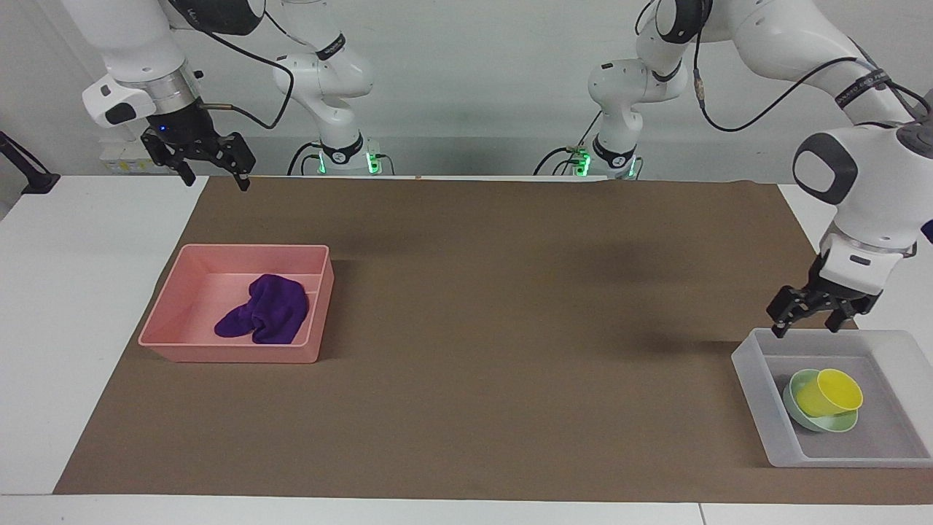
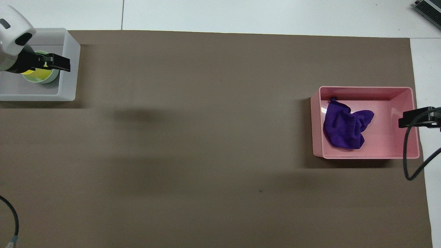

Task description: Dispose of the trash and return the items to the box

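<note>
The small yellow plastic cup point(image 1: 829, 391) lies tilted in the pale mint-green round bowl point(image 1: 820, 420), inside the translucent whitish-grey plastic tray point(image 1: 758, 401) at lower right of the facing view. It could roll out if nudged. The purple fabric cloth point(image 1: 265, 310) sits in the pink opaque tray point(image 1: 233, 354). The left gripper point(image 1: 815, 319) hangs over the grey tray's rim, jaws wide and empty. The right gripper point(image 1: 210, 168) waits at upper left, jaws wide.

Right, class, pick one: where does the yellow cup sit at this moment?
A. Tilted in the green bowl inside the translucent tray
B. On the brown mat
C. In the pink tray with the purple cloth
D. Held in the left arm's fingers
A: the yellow cup leans in the green bowl inside the translucent tray, and the left gripper is raised clear of it.
</note>
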